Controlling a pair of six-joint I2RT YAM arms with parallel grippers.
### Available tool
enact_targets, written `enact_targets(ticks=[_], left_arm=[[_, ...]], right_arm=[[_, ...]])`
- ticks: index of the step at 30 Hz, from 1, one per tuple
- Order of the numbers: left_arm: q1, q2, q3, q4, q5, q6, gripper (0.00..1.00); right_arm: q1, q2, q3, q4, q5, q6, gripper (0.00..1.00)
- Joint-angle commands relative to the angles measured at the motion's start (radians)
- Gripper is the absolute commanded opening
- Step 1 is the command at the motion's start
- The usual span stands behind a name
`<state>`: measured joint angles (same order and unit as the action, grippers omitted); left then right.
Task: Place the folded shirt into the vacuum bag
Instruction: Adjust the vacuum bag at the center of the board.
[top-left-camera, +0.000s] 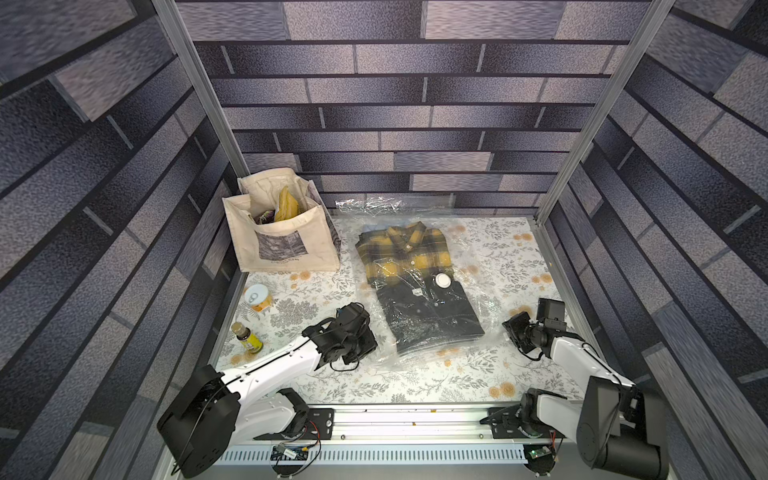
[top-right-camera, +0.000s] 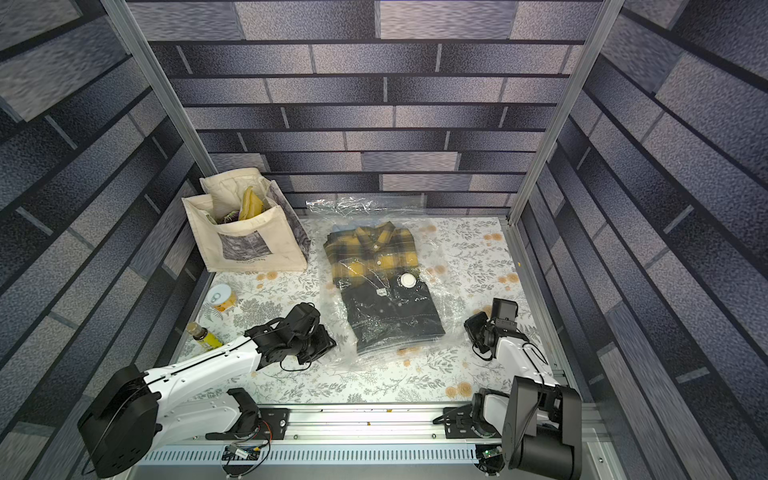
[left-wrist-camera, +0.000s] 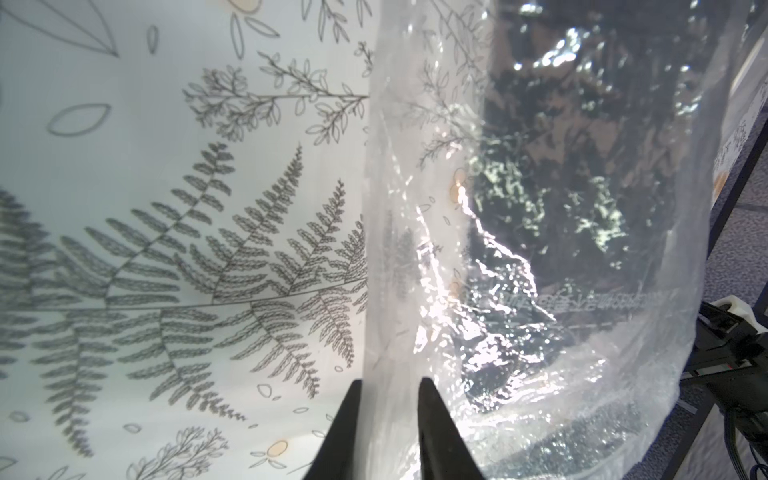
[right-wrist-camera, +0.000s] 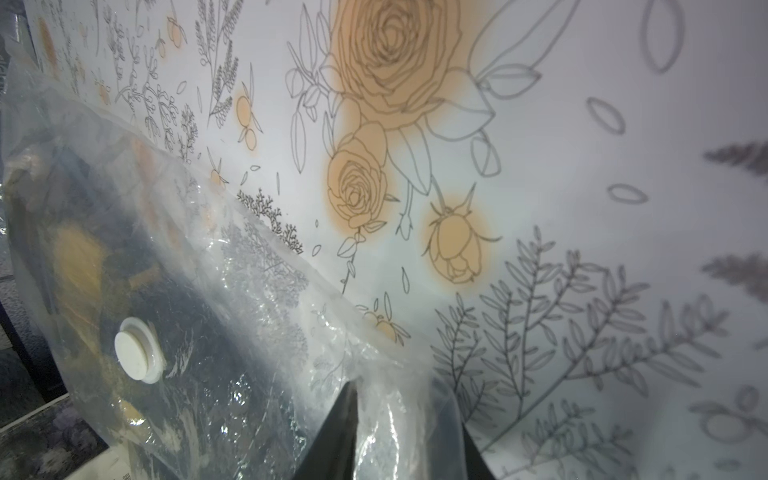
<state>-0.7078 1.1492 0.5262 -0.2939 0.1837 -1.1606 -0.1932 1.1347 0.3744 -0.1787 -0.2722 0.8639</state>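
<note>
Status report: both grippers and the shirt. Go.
Left gripper and right gripper each astride vacuum bag edges, grip unconfirmed. Folded shirt under the bag's plastic. Tote bag, can, bottle apart from it.

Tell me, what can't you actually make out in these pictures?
- Vacuum bag far end: in both top views it is crumpled and glaring; open or sealed, unclear.
- Tote bag contents: in both top views its wall hides all but the tops.
- Grip: the wrist views show plastic between both pairs of jaws, which are cut off by the picture edge; pinched or not, unclear.
- Bag print: left wrist view, blurred.
</note>
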Motion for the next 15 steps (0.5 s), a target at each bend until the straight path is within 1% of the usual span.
enact_targets(ticks=[1, 4, 6, 7, 8, 12, 15], left_arm=[[0.01, -0.008, 0.026, -0.018, -0.022, -0.002, 0.18], [0.023, -0.026, 0.058, -0.043, -0.021, -0.002, 0.1], [0.04, -0.044, 0.088, -0.072, -0.013, 0.001, 0.05], [0.056, -0.057, 0.111, -0.096, -0.005, 0.002, 0.02], [0.073, -0.07, 0.139, -0.121, 0.003, 0.009, 0.0], [0.146, -0.087, 0.303, -0.263, 0.037, 0.076, 0.0], [0.184, -0.077, 0.411, -0.344, 0.046, 0.128, 0.0]], right_arm=[[-0.006, -0.035, 0.001, -0.008, -0.046, 0.02, 0.18], [-0.005, -0.077, 0.05, -0.042, -0.081, 0.04, 0.08], [-0.005, -0.108, 0.11, -0.09, -0.088, 0.046, 0.02], [-0.006, -0.12, 0.159, -0.12, -0.095, 0.049, 0.0], [-0.005, -0.124, 0.205, -0.139, -0.108, 0.055, 0.0], [-0.005, -0.101, 0.389, -0.191, -0.155, 0.091, 0.0], [-0.005, -0.074, 0.501, -0.249, -0.145, 0.096, 0.0]])
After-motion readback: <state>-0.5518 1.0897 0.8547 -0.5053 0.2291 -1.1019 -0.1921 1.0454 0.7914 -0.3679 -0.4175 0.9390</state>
